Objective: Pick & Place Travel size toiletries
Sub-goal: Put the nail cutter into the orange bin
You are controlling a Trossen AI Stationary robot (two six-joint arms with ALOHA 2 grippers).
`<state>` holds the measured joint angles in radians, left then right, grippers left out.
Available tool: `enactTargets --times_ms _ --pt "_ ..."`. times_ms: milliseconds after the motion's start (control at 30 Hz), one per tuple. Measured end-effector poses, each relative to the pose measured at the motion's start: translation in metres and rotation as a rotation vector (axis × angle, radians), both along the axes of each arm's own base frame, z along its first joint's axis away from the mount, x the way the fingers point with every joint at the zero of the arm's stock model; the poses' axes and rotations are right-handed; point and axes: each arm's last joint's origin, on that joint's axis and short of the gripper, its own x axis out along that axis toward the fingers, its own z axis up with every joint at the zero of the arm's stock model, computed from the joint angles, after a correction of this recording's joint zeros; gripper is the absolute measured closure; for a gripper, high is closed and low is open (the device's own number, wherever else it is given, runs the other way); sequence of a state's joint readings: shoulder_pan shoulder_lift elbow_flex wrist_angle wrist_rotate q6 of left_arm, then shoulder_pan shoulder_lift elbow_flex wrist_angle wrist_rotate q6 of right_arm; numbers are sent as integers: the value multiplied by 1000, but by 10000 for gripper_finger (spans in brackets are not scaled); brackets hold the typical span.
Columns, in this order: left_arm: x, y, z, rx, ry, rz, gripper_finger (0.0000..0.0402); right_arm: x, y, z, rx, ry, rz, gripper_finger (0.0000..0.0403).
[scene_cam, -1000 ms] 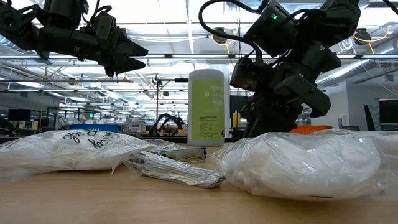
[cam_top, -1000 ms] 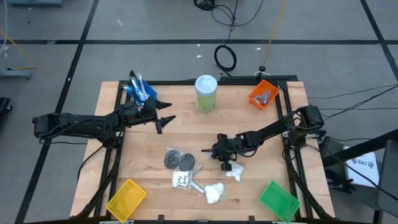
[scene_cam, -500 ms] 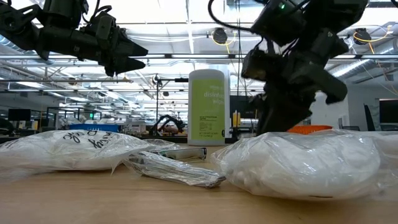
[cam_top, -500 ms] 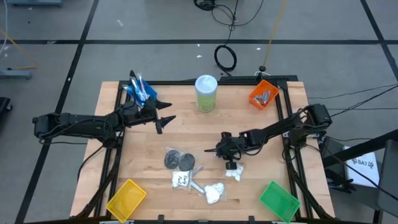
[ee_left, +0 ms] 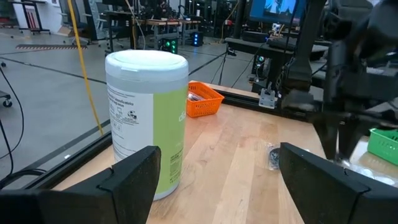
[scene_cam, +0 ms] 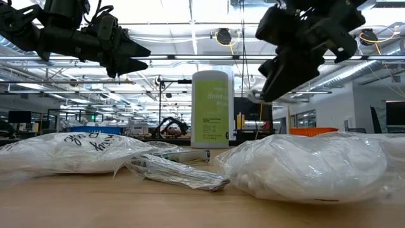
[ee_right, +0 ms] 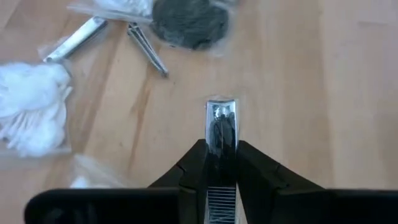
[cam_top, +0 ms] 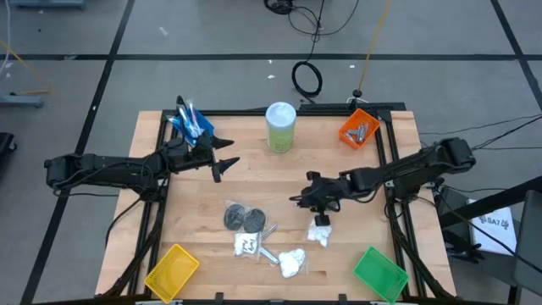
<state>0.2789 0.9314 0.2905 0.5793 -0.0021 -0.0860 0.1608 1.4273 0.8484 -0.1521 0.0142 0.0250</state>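
One silver tube (ee_right: 220, 127) in right hand (ee_right: 221, 163)

Bright even overhead light; near packets blurred.

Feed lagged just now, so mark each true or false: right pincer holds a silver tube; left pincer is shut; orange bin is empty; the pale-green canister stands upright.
1. The right pincer holds a silver tube: true.
2. The left pincer is shut: false, it is open and holds nothing.
3. The orange bin is empty: false, silver pieces lie in it.
4. The pale-green canister stands upright: true, at the table's far middle.
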Motion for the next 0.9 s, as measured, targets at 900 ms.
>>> enactTargets --times_ms 900 --pt "0 0 0 0 0 -1 80 -98 -105 -7 -167 -172 -952 346"
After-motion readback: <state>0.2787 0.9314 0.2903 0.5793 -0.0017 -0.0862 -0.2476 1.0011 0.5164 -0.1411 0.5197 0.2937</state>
